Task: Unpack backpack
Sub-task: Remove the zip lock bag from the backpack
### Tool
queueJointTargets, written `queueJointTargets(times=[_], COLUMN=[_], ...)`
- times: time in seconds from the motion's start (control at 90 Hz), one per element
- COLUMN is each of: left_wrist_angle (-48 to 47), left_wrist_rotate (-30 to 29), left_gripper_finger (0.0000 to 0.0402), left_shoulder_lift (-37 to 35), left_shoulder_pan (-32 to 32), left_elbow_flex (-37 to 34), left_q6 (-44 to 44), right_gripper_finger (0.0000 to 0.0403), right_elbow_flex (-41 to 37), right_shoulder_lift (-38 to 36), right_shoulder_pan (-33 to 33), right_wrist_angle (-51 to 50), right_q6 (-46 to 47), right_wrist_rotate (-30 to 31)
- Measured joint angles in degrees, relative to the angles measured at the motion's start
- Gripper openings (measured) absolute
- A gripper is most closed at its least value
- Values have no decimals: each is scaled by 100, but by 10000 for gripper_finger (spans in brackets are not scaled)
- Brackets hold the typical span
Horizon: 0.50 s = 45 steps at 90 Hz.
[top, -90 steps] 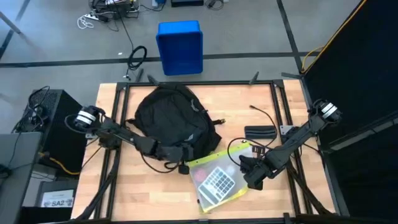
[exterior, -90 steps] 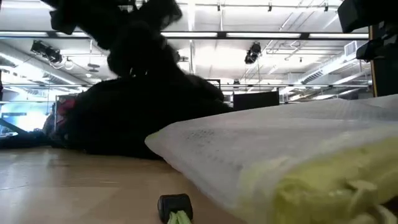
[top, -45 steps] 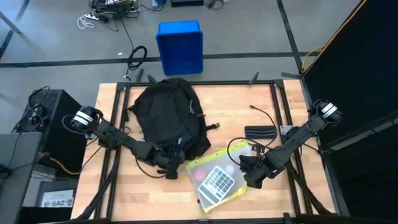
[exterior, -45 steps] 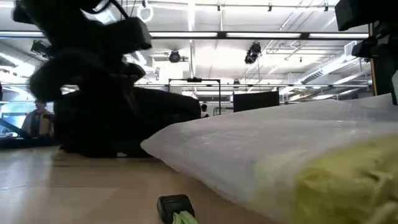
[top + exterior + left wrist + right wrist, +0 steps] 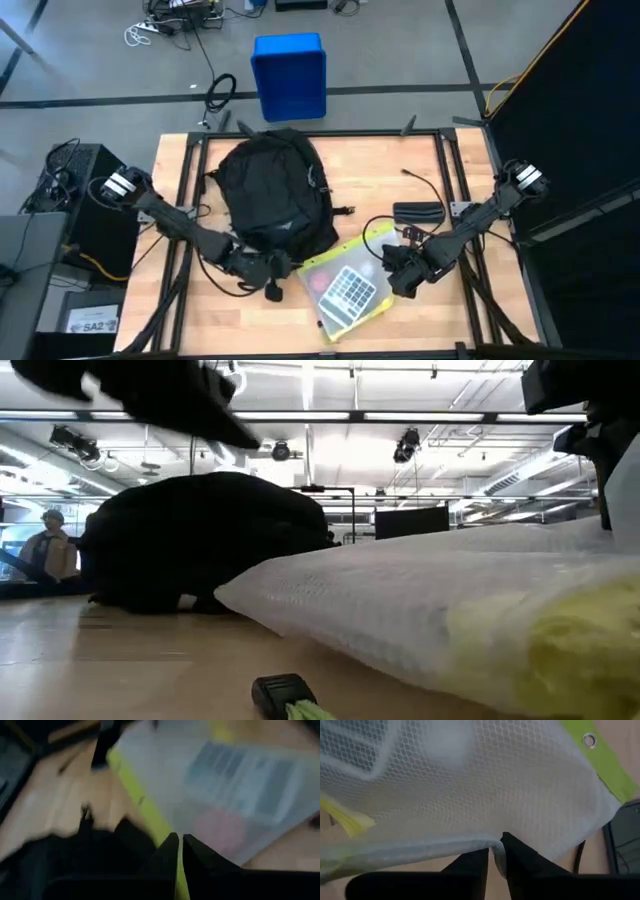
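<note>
The backpack [image 5: 274,194] is found lying flat on the wooden table [image 5: 375,172], taken here as the landmark, toward its left-centre and far side, with its rounded top toward the far edge. A white mesh pouch with yellow-green trim [image 5: 345,291] is seen just beside the backpack's near right corner; a calculator-like item shows through its mesh.

The right gripper [image 5: 392,279] is positioned at the pouch's right edge. In the right wrist view its 2 fingers [image 5: 470,865] are closed on a fold of the mesh, presumably so the pouch can be drawn clear of the backpack.

The left gripper [image 5: 268,268] is located at the backpack's near edge, next to the pouch's left corner. In the left wrist view its fingers [image 5: 167,854] stand nearly together with only a thin gap; nothing is seen clamped between them, though blur limits certainty. It is judged to be moving there in the air to take hold of the pouch.

A small black fob with a green tag [image 5: 283,696] lies on the table near its front edge.
</note>
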Motion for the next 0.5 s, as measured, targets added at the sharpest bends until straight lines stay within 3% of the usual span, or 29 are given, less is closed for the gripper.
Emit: queueJointTargets(times=[0.167, 0.5], left_wrist_angle=[278, 401], left_wrist_rotate=[1073, 1147], left_gripper_finger=[2, 2], left_shoulder_lift=[265, 1436], left_shoulder_pan=[-25, -132], left_elbow_flex=[3, 81], left_q6=[315, 273], right_gripper_finger=[38, 37], right_elbow_flex=[0, 0], right_shoulder_lift=[0, 0], right_shoulder_pan=[-20, -25], right_wrist_angle=[1, 4], right_q6=[0, -4], right_wrist_rotate=[7, 13])
